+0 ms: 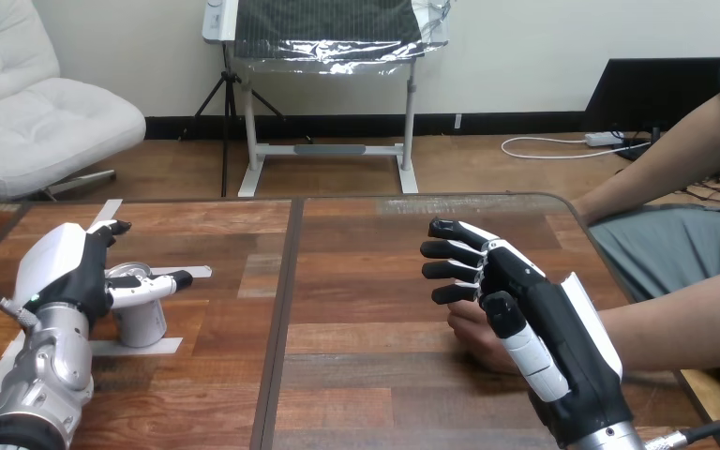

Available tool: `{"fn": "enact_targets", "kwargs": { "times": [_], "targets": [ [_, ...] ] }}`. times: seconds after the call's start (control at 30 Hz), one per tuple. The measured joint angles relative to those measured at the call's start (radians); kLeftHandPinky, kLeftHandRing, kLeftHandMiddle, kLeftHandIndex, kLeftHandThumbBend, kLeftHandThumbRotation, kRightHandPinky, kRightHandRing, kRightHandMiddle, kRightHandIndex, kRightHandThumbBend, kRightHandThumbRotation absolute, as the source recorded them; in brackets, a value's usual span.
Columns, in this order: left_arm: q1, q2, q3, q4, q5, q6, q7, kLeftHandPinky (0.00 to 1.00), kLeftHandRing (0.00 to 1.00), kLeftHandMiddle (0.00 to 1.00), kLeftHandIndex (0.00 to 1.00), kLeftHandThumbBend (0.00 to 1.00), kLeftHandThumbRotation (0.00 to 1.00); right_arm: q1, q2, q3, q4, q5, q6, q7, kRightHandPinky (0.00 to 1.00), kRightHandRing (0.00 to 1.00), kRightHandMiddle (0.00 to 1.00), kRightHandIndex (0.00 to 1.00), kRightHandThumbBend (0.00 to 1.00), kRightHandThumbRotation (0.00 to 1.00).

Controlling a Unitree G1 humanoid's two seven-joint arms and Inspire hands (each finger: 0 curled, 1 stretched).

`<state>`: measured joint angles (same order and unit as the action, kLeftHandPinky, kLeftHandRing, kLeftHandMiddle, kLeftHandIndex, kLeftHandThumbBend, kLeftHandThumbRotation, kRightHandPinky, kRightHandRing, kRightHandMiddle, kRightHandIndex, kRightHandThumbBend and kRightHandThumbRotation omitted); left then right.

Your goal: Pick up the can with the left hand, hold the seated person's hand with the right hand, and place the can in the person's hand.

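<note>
Left hand (61, 272), fingers apart beside short silver metal can (142, 323), set to grip; right hand (534, 309), fingers apart, over person's hand (473, 330).

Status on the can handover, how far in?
Done: nothing yet. In hand: left hand is at the can, which stands on the table; right hand is beside the person's hand, fingers not curled round it. Left: lift, hold the hand, place the can.

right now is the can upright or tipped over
Upright: the can stands on its base on the table, sides vertical, top end up.
</note>
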<state>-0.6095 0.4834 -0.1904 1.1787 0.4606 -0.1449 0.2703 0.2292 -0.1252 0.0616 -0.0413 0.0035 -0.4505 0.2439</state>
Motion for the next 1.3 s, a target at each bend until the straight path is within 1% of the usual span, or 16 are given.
{"fn": "enact_targets", "kwargs": {
  "times": [0.17,0.5,0.73,1.03,1.3],
  "targets": [
    [0.000,-0.002,0.000,0.001,0.000,0.001,-0.003,0.78,0.86,0.87,0.85,0.85,0.47,0.000,0.000,0.000,0.000,0.000,0.000,0.000,0.67,0.74,0.78,0.82,1.00,0.93],
    [0.000,-0.015,0.000,0.008,0.000,0.009,-0.005,0.74,0.84,0.86,0.84,0.85,0.45,0.000,0.000,0.000,0.000,0.000,0.000,0.000,0.67,0.75,0.78,0.82,1.00,0.93],
    [0.000,-0.023,0.000,0.014,-0.002,0.012,-0.020,0.73,0.83,0.86,0.83,0.83,0.44,0.000,-0.001,0.000,0.000,0.001,0.000,0.000,0.68,0.75,0.79,0.82,1.00,0.93],
    [0.000,-0.032,0.000,0.018,-0.002,0.038,-0.040,0.70,0.80,0.83,0.81,0.82,0.43,0.000,-0.001,-0.001,0.000,0.001,0.000,0.000,0.68,0.75,0.79,0.82,0.99,0.93],
    [-0.001,-0.031,0.000,0.018,-0.002,0.058,-0.047,0.70,0.80,0.82,0.80,0.81,0.39,0.000,-0.001,-0.001,0.000,0.001,-0.001,0.000,0.68,0.75,0.78,0.82,0.98,0.93]
  ]
}}
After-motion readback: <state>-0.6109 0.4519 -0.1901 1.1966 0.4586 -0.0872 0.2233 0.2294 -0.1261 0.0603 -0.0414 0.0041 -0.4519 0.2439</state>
